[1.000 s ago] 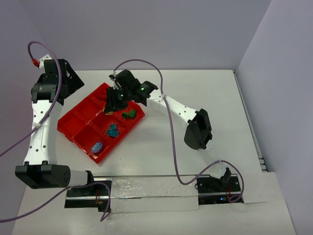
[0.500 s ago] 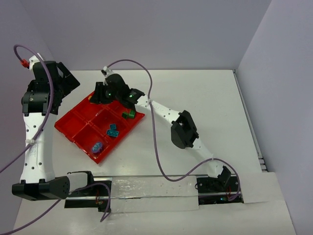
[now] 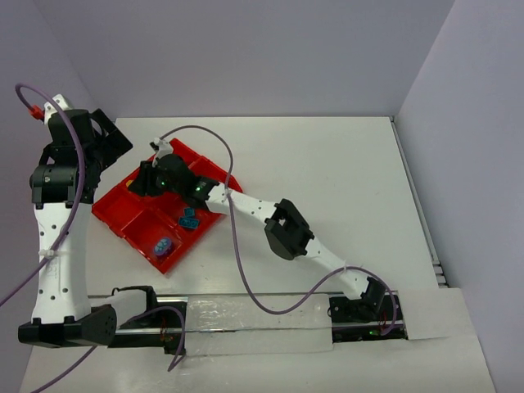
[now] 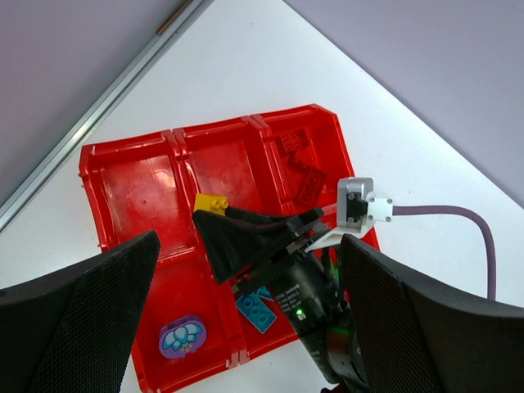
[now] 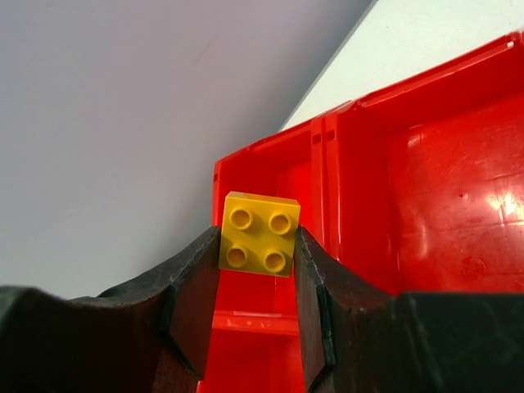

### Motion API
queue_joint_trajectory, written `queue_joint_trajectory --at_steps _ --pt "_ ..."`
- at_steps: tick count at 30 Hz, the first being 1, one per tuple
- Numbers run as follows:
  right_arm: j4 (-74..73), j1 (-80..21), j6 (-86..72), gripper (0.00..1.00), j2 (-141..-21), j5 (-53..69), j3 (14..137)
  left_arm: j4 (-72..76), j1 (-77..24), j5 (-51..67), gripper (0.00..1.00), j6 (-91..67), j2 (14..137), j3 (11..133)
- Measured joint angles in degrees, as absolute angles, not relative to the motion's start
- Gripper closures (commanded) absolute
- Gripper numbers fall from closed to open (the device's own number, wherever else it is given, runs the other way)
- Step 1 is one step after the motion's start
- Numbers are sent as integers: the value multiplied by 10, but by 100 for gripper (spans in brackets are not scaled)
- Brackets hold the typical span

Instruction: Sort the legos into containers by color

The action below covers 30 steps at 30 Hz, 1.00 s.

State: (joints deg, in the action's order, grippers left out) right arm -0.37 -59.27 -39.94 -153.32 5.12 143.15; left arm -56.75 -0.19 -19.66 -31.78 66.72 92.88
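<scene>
My right gripper [image 5: 256, 246] is shut on a yellow brick [image 5: 258, 235], which it holds studs up over the red tray [image 5: 458, 188], above a dividing wall. From above, it [image 3: 147, 178] is over the tray's [image 3: 123, 209] back left part. My left gripper [image 3: 102, 143] is open and empty, high above the tray's left side. In its wrist view, its fingers [image 4: 82, 303] frame the tray [image 4: 135, 188], the yellow brick [image 4: 211, 202], teal bricks [image 4: 258, 307] and red bricks [image 4: 299, 160]. The teal bricks [image 3: 190, 218] lie in a front compartment. Green bricks are hidden under the right arm.
A purple flower-print piece [image 3: 164, 245] lies in the tray's nearest compartment and also shows in the left wrist view [image 4: 182, 338]. The right arm [image 3: 282, 237] stretches across the table's middle to the tray. Walls close the back and right.
My right gripper has moved left across the tray, from its right side to its back left part. My left arm has moved slightly up and to the left.
</scene>
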Motion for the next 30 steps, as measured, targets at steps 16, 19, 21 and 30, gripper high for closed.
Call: queue_joint_trajectory --at_steps 16,19,21,30 --pt "5 -574 -428 81 -1547 22 1437 -571 -2 -193 1 -309 652 905" --pt "5 -574 -435 60 -1551 24 1437 -571 -2 -192 1 -309 650 905" --pt "4 -574 -437 57 -1554 23 1437 -571 -2 -192 1 -309 650 905" --pt "9 -569 -451 26 -1555 23 1437 -573 -2 -188 2 -308 650 905"
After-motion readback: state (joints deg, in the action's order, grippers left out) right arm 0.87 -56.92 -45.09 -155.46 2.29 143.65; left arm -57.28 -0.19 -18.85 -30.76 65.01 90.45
